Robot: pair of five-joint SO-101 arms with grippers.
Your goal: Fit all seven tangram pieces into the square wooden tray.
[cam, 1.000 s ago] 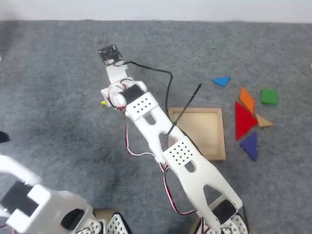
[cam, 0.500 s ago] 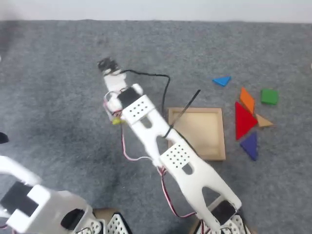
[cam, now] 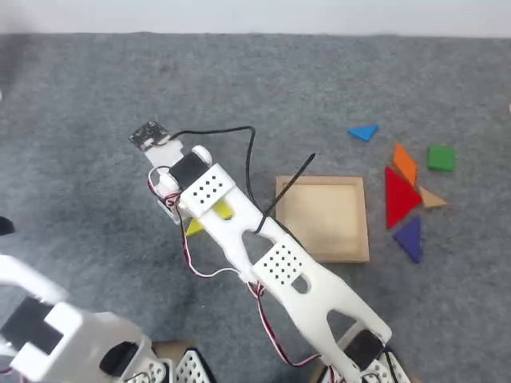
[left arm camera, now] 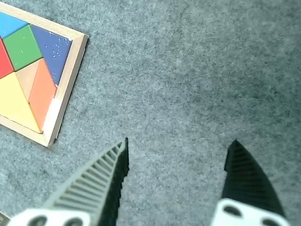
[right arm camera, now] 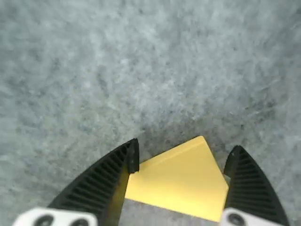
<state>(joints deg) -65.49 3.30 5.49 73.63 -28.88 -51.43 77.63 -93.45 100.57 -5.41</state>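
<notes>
Our right pincer (right arm camera: pixel 184 147) grips the yellow piece (right arm camera: pixel 178 183), flat and bright, with a sharp corner poking past the jaws. In the high view it is left of centre, just left of the pale, raised-rim square wooden tray (cam: pixel 335 219). Our left pincer (left arm camera: pixel 181 150) stands open above the grey table (left arm camera: pixel 211 70).

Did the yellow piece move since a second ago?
Yes. Held in the right gripper, the yellow piece has come closer to the wooden tray and lower in the high view; the tray stayed put.
</notes>
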